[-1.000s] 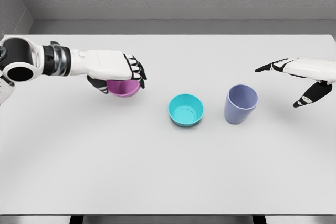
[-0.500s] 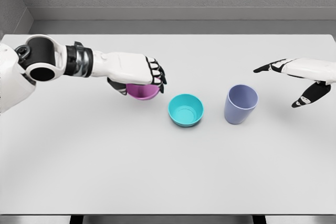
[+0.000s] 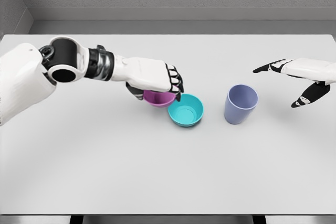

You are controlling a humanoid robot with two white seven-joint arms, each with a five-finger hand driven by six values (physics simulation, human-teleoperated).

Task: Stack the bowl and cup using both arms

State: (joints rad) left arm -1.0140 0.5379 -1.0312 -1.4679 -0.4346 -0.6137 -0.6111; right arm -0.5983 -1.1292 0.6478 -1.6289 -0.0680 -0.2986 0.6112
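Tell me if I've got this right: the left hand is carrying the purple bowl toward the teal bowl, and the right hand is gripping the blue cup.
Not quite. The head view shows the right hand open and apart from the blue cup, which stands alone on the table. The rest holds: the left hand carries the purple bowl beside the teal bowl.

L hand (image 3: 155,78) curled, arm reaching in; R hand (image 3: 303,80) fingers spread.

No text, label, brand, number or sign can be read in this view. The surfaces that show are plain, without any print or marking.
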